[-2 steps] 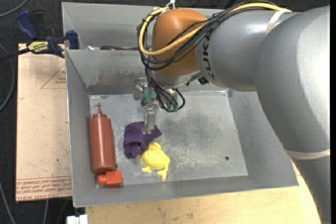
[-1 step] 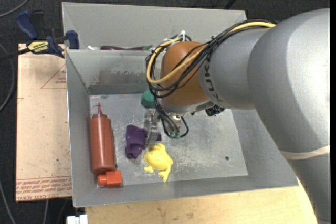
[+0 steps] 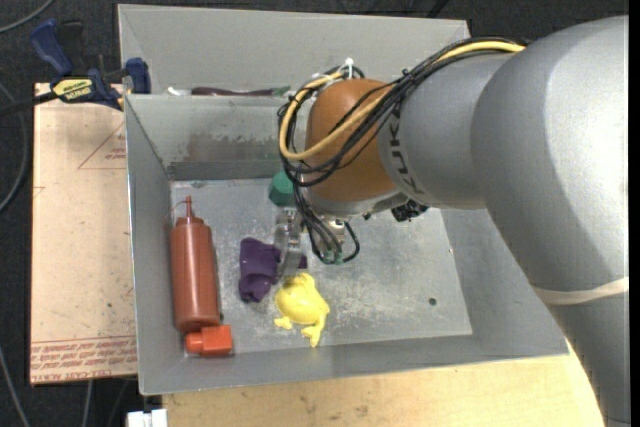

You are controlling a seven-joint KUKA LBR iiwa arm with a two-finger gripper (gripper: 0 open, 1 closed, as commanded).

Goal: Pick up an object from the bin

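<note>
Seeing orange block (image 3: 209,341) in bin (image 3: 150,215) near-left corner, brown-red bottle (image 3: 194,275) along left wall behind it, yellow toy figure (image 3: 300,307) toward near edge mid-bin, purple crumpled piece (image 3: 257,267) just behind-left of it, jaws down at its right side, open or closed can't tell, teal lump (image 3: 283,186) farther back.

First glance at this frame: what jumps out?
The big grey arm with its orange wrist cover dominates, reaching in from the right. Its end effector sits low over the middle of the bin, right by a purple object and a yellow toy. Along the left wall lies a red-brown squeeze bottle, with a small orange block at its base.
</note>
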